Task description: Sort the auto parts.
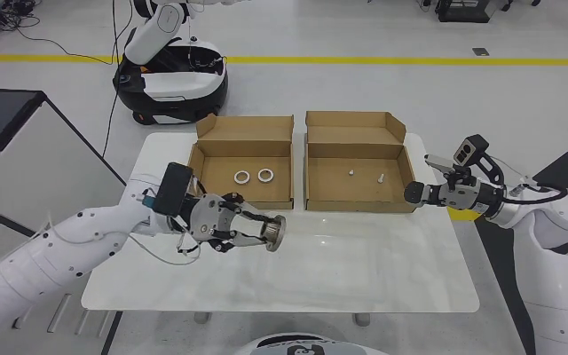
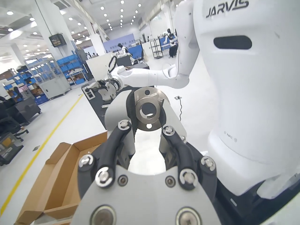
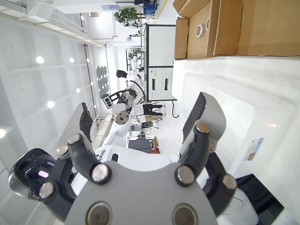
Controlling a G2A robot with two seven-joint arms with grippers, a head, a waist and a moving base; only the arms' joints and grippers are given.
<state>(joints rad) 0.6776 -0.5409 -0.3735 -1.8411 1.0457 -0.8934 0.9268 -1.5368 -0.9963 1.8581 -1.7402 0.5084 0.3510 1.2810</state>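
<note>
My left gripper [image 1: 266,232] hangs over the table's front left part, shut on a round metal flange [image 1: 275,232] with a centre bore. In the left wrist view the flange [image 2: 150,124] sits clamped between the dark pads [image 2: 130,112]. My right gripper [image 1: 413,193] is open and holds nothing, just off the right box's front right corner. Its fingers [image 3: 195,114] stand wide apart in the right wrist view. The left cardboard box [image 1: 217,177] holds two white rings [image 1: 240,177] [image 1: 264,175]. The right box [image 1: 328,191] holds two small pale parts [image 1: 351,173] [image 1: 381,177].
Both boxes stand side by side at the white table's [image 1: 355,266] far edge, flaps raised. The table's front half is bare. Another white robot [image 1: 173,75] stands beyond the far edge, and a dark bench [image 1: 18,106] is off to the left.
</note>
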